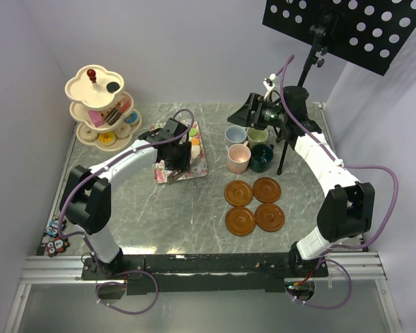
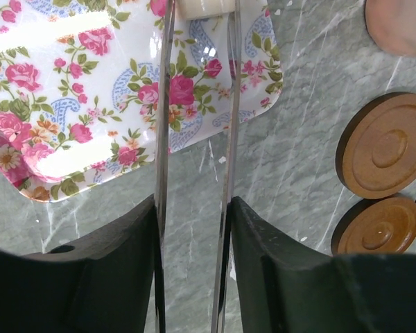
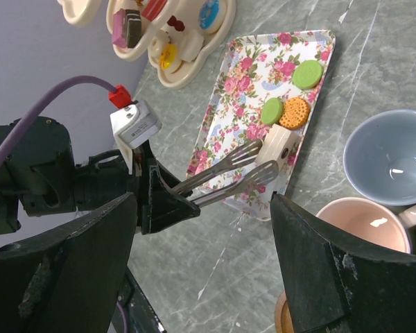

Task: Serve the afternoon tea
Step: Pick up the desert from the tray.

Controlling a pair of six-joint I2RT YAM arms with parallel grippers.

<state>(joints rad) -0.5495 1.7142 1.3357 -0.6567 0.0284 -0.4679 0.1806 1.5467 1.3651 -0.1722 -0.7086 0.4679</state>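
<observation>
On the grey marbled table (image 1: 194, 208), your left gripper (image 2: 194, 208) hangs over the near end of the rectangular floral tray (image 2: 90, 104). Its 2 black fingers (image 2: 118, 263) press on the handles of the metal tongs (image 3: 225, 170), so the jaws are pinching the tongs between them. The 2 tong blades run forward side by side, and their tips sit on either side of a small cream block-shaped toy cake (image 3: 279, 147) on the tray. In the left wrist view that cake shows between the blades at the very top edge. You cannot tell whether it is lifted clear of the tray.

Just beyond it on the tray lie 2 green round macarons (image 3: 308, 73) and 1 orange waffle-patterned round biscuit (image 3: 295, 113), the biscuit touching the nearer macaron.

Your right gripper (image 3: 204, 208) is spread wide and holds nothing. It is raised above the far side of the table, close behind the mugs, and faces the tray.

Right of the tray, 4 mugs stand in a tight cluster: the light blue mug (image 1: 236, 134), the light green mug (image 1: 256, 136), the pink mug (image 1: 238, 159) and the dark green mug (image 1: 261, 157). Nearer to you, 4 round brown saucers (image 1: 239, 193) lie in a 2-by-2 block. The cream 3-tier stand (image 1: 100, 104) is in the far left corner, with small colourful cakes on its tiers.
</observation>
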